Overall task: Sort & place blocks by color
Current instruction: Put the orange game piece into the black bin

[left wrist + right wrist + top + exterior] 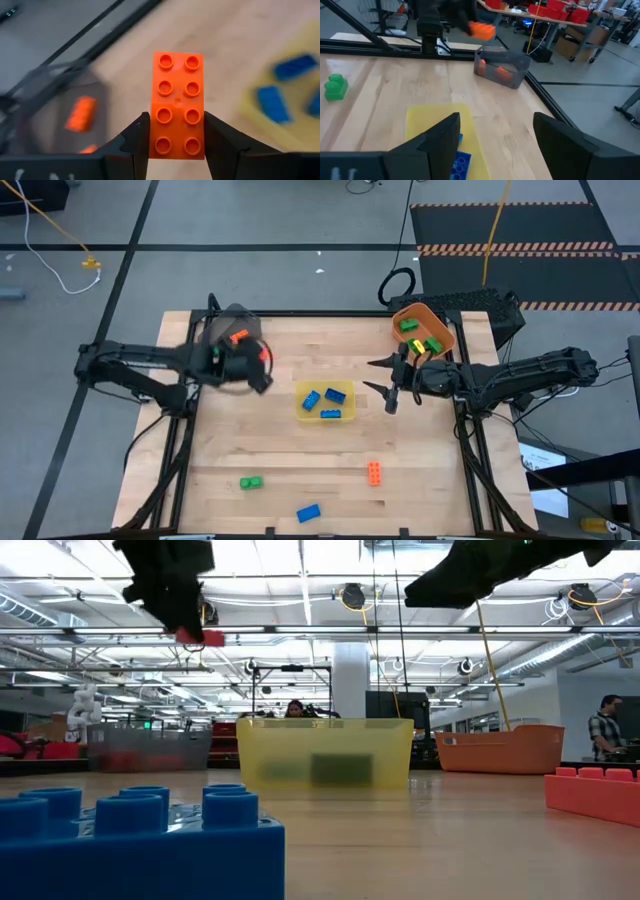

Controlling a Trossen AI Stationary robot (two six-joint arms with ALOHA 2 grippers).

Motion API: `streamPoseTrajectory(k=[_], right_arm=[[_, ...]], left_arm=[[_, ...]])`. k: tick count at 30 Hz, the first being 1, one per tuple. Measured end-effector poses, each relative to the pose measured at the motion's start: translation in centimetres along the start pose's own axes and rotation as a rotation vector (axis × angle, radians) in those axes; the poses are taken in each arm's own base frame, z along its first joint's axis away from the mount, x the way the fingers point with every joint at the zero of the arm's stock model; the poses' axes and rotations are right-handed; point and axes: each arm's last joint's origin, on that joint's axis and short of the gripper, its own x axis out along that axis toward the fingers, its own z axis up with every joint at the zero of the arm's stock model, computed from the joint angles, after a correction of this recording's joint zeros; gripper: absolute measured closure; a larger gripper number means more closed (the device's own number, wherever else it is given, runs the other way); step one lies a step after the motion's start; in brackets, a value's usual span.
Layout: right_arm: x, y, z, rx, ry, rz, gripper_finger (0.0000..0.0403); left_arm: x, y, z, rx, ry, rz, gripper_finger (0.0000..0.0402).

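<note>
My left gripper (177, 131) is shut on an orange studded brick (178, 100), high beside the grey bin (228, 326) at the table's far left; the bin holds other orange bricks (80, 113). My right gripper (386, 383) hangs open above the table between the yellow bin (343, 390) and the orange bin (417, 311), touching nothing. Blue bricks (322, 402) lie in the yellow bin and green ones (420, 336) in the orange bin. A green brick (250, 482), a blue brick (308, 513) and an orange brick (373, 472) lie loose near the table's near edge. My left gripper pinches the orange brick between its two fingers (137, 137), one on each long side at the end nearest the wrist (177, 145). The studded face looks back at the wrist camera. The brick is lifted clear of the table, its free end (177, 60) reaching out past the fingertips.
The three bins stand in the far half of the wooden table (300, 470). Bare wood lies between the yellow bin and the loose bricks. A black frame rail (395, 47) runs along the table's edge. A person (606, 725) stands in the room beyond.
</note>
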Motion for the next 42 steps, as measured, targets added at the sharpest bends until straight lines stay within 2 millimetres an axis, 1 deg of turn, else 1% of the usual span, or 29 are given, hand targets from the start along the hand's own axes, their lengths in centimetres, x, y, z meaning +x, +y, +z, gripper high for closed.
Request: streamPoseTrajectory(k=[4, 7, 12, 16, 21, 25, 28, 30, 32, 36, 42], right_arm=[[0.0, 0.0, 0.0, -0.007, 0.001, 0.0, 0.0161], [0.0, 0.0, 0.0, -0.007, 0.001, 0.0, 0.0161], [0.0, 0.0, 0.0, -0.008, 0.003, 0.001, 0.0161], [0.0, 0.0, -0.2, -0.012, 0.015, 0.002, 0.0161], [0.0, 0.0, -0.4, -0.007, 0.039, 0.004, 0.0161], [0.0, 0.1, -0.8, -0.011, 0.076, 0.007, 0.0161], [-0.1, 0.1, -1.2, -0.002, 0.113, 0.009, 0.0161], [-0.1, 0.1, -1.2, 0.002, 0.12, 0.009, 0.0161], [-0.1, 0.1, -1.2, 0.003, 0.121, 0.009, 0.0161], [-0.1, 0.1, -1.2, 0.01, 0.121, 0.009, 0.0161], [-0.1, 0.1, -1.2, 0.011, 0.121, 0.009, 0.0161]], left_arm=[[1.3, 3.2, 1.1, -0.107, 0.052, 0.119, 0.0258], [2.4, 5.4, 1.7, -0.155, 0.112, 0.165, 0.0255], [4.2, 8.7, 2.5, -0.212, 0.195, 0.211, 0.0252], [5.5, 11.1, 2.8, -0.26, 0.25, 0.258, 0.0257], [7.2, 13.6, 2.8, -0.326, 0.343, 0.24, 0.0249], [8.4, 14.6, 2.7, -0.328, 0.394, 0.259, 0.0245], [9.0, 14.7, 2.7, -0.323, 0.413, 0.258, 0.025], [9.5, 14.7, 2.7, -0.326, 0.431, 0.25, 0.0244], [9.7, 14.6, 2.6, -0.325, 0.445, 0.251, 0.0227], [10.1, 14.4, 2.5, -0.328, 0.469, 0.255, 0.0177], [10.1, 14.3, 2.5, -0.334, 0.477, 0.223, 0.0115]])
